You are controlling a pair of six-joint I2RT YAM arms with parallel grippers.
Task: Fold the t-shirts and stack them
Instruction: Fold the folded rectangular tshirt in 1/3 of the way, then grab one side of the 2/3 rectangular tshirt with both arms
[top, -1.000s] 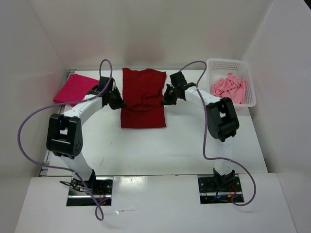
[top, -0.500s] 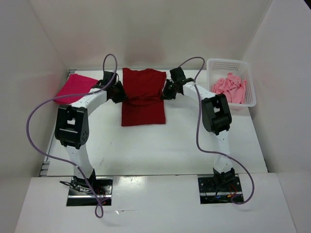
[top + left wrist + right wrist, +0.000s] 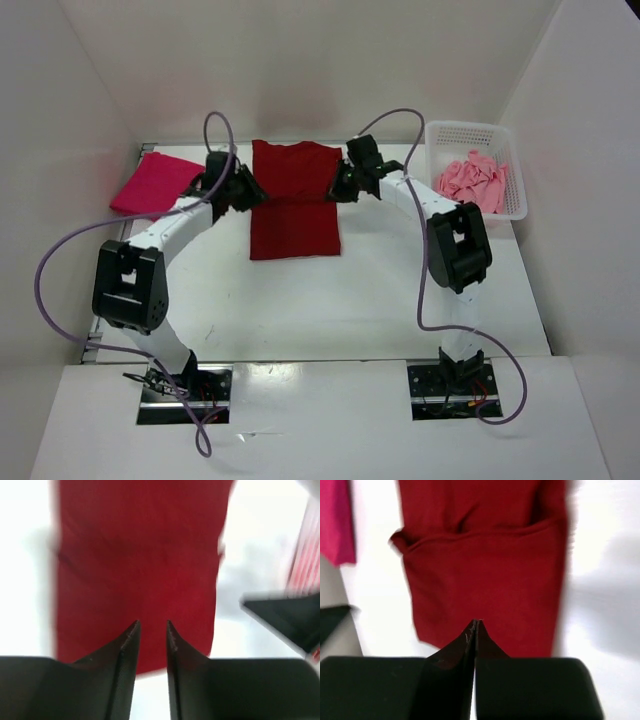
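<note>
- A crimson-magenta cloth t-shirt (image 3: 150, 184) lies at the far left corner of the white table (image 3: 300, 310) as a flat, compact shape. It looks already folded and would serve as the base of the stack.
- The left gripper (image 3: 152, 625) hovers at the left edge of the middle shirt, its jaws slightly parted with nothing between them.
- A darker red cloth t-shirt (image 3: 293, 215) lies flat at the far middle of the table. It forms a long rectangle with a crease running across it, so its fold looks partly made. It probably needs one more fold before it goes onto the magenta one.
- The right gripper (image 3: 476, 623) sits at that shirt's right edge, jaws pressed together. No cloth shows between the tips.
- A white perforated plastic basket (image 3: 440, 135) stands at the far right and holds a crumpled light pink cloth t-shirt (image 3: 476, 180), not yet taken out or folded.
- I judge the task under halfway done.
</note>
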